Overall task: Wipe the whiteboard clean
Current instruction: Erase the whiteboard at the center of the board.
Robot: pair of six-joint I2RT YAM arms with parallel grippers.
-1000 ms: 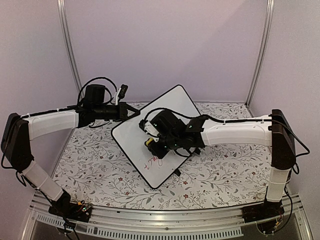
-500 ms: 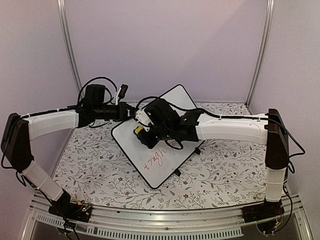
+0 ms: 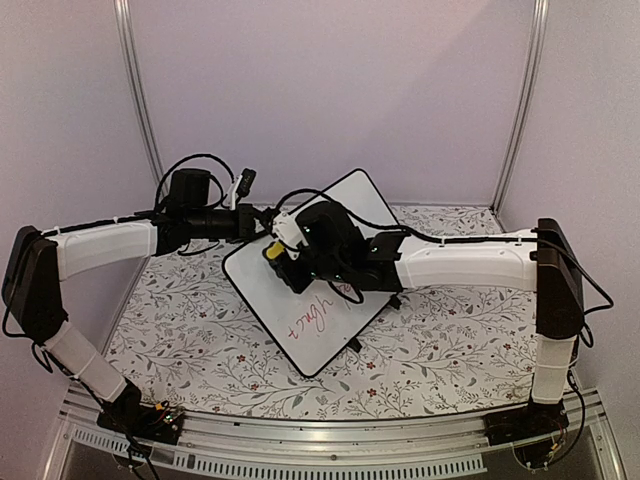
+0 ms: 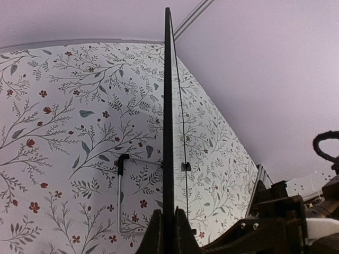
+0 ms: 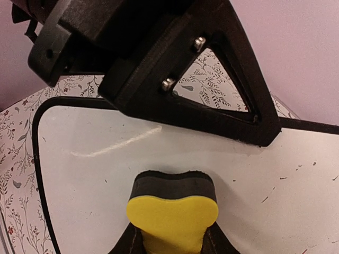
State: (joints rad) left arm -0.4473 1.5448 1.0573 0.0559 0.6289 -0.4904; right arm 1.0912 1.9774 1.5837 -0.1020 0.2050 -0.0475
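The whiteboard (image 3: 262, 296) is set cornerwise in the middle of the table (image 3: 180, 340), whose top is covered in a flower pattern. 1 corner is pointed to the back wall (image 3: 330, 90) and 1 toward the arms. The board's far-left edge is clamped by the left gripper (image 3: 269, 226). In the left wrist view the board is shown edge-on as a thin black line, and the 2 fingers (image 4: 154, 235) are pressed against it from either side at the bottom of the picture. Beside that edge a small black foot (image 4: 123, 157) joined to a thin wire is seen against the flower pattern.

An eraser (image 3: 272, 254) — yellow on the back, with a dark pad below — is held in the right gripper (image 5: 173, 237), whose 2 fingers are closed on its sides. In the right wrist view the dark pad is laid against the white face near the board's upper-left corner. It sits just short of the left gripper's black finger, which crosses the frame there. How hard the pad is pressed cannot be told.

On the lower half of the face red handwriting (image 3: 306, 318) is seen, near the corner that points toward the arms and well apart from the eraser. The face around the eraser is white, with only a few tiny specks — dark and red — at the right edge of the right wrist view.
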